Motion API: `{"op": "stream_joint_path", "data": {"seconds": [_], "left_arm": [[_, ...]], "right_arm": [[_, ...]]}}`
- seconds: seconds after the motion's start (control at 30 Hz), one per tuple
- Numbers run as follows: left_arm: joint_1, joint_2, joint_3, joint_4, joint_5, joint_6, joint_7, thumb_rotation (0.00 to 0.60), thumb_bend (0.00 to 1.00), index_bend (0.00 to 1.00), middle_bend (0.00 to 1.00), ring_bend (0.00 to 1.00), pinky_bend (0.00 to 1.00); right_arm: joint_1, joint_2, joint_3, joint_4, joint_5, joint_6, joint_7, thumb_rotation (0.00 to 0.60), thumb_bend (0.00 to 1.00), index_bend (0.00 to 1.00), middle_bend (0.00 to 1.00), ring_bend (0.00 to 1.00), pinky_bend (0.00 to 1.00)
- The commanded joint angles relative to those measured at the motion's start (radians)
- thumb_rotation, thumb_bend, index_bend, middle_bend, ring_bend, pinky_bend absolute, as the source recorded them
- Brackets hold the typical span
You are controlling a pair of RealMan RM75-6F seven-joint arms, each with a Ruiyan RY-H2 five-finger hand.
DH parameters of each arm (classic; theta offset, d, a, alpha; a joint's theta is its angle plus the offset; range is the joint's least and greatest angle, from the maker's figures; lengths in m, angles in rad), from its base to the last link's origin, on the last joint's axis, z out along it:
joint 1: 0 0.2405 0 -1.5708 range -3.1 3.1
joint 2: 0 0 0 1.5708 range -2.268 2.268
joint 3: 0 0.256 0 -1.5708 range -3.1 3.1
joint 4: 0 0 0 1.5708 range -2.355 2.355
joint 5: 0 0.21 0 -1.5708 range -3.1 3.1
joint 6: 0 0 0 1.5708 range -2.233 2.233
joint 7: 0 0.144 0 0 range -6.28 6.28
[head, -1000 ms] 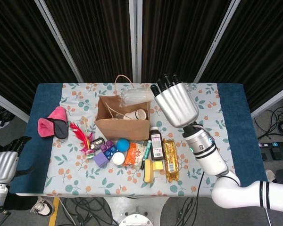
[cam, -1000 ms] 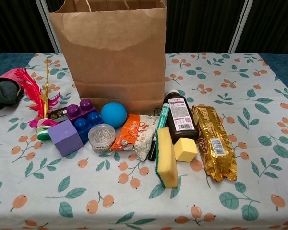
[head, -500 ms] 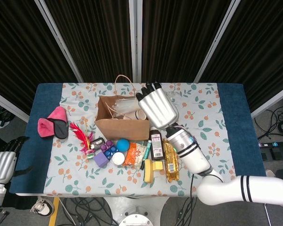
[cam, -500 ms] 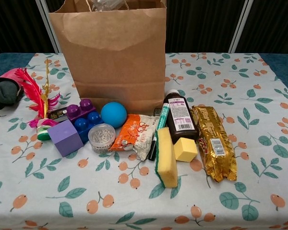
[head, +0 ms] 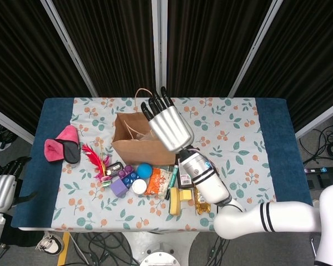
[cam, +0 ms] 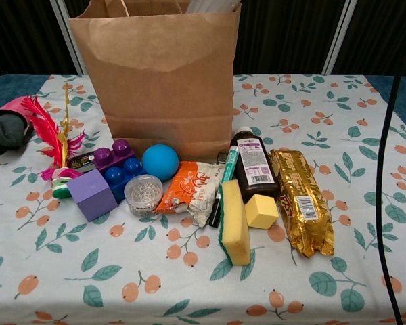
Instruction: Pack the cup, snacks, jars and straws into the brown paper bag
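Head view: the right hand (head: 167, 126), silver-backed with dark fingers, hangs over the open mouth of the brown paper bag (head: 134, 151), covering its right half; whether its fingers grip anything cannot be told. The left hand (head: 1, 188) sits off the table's left edge, fingers mostly open, its grasp unclear.

Chest view: neither hand appears. The creased, matte bag stands upright on the floral tablecloth (cam: 189, 291). Before it lie a glossy gold snack pack (cam: 301, 202), an orange-and-white snack pouch (cam: 189, 190), a clear round jar (cam: 143, 194) of pins, a dark labelled bottle (cam: 254, 166), a yellow sponge (cam: 234, 223), a blue ball (cam: 160, 161) and purple blocks (cam: 101, 181).
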Motion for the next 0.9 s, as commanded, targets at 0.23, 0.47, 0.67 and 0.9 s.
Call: {"op": "stream_joint_path", "data": {"seconds": [0.23,0.47,0.67,0.9], "left_arm": [[-0.003,0.008,0.009,-0.028,0.031,0.011,0.013,0.6,0.11,0.21,0.26,0.21,0.28],[-0.019,0.006,0.012,-0.049,0.057,0.007,0.053,0.6,0.11,0.21,0.26,0.21,0.28],[-0.032,-0.009,0.015,-0.037,0.074,0.004,0.112,0.6,0.11,0.21,0.26,0.21,0.28],[-0.015,-0.029,0.045,0.002,0.14,0.057,0.131,0.6,0.11,0.21,0.26,0.19,0.28]], "right_arm": [[-0.182,0.229,0.011,-0.258,-0.175,0.199,0.176,0.6,0.04,0.16,0.21,0.07,0.12],[-0.615,0.541,-0.24,-0.348,-0.496,0.357,0.548,0.6,0.03,0.13,0.18,0.02,0.08],[-0.906,0.547,-0.493,-0.028,-0.745,0.395,1.103,0.6,0.0,0.08,0.11,0.0,0.01],[-1.11,0.239,-0.555,0.445,-0.785,0.471,1.405,0.6,0.0,0.05,0.08,0.0,0.0]]}}
